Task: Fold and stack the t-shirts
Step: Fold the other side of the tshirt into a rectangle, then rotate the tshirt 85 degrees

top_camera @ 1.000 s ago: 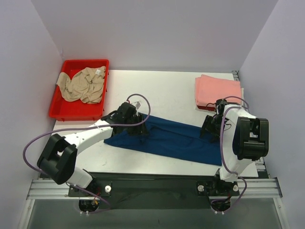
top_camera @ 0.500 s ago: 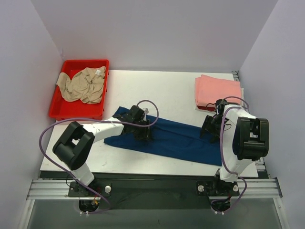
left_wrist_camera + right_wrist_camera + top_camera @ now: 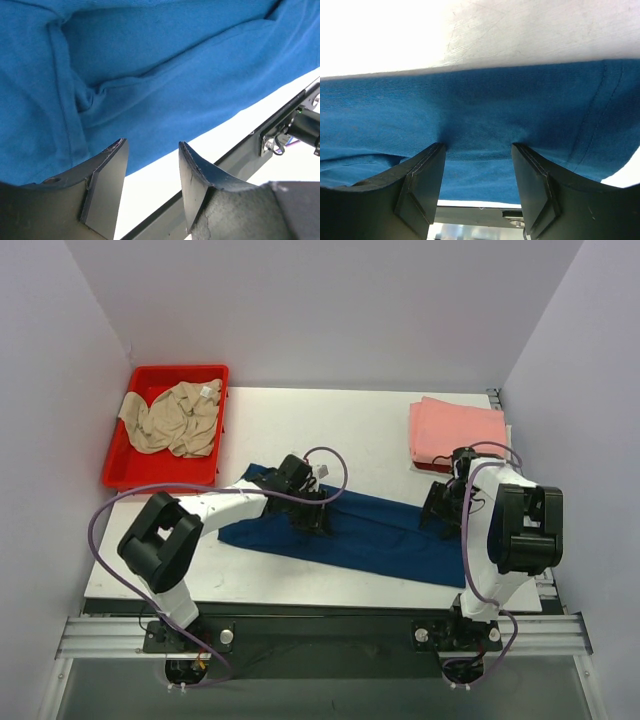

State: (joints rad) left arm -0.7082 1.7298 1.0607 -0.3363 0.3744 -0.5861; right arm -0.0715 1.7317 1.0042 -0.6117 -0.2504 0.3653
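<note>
Now navy tee (image 3: 380,535) on surface (image 3: 330,430), long band: one end by near corner of red tray (image 3: 118,475), axis slanting away toward me. My left tool (image 3: 316,522) gaping over it; right tool (image 3: 438,514) gaping, tips on end farthest from tray.

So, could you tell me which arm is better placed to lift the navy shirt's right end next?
Right, probably: the right gripper sits on that end of the navy shirt; the left gripper is near its middle.

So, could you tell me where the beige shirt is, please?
In the top view, the beige shirt lies crumpled in the red tray at the table's far-left corner.
</note>
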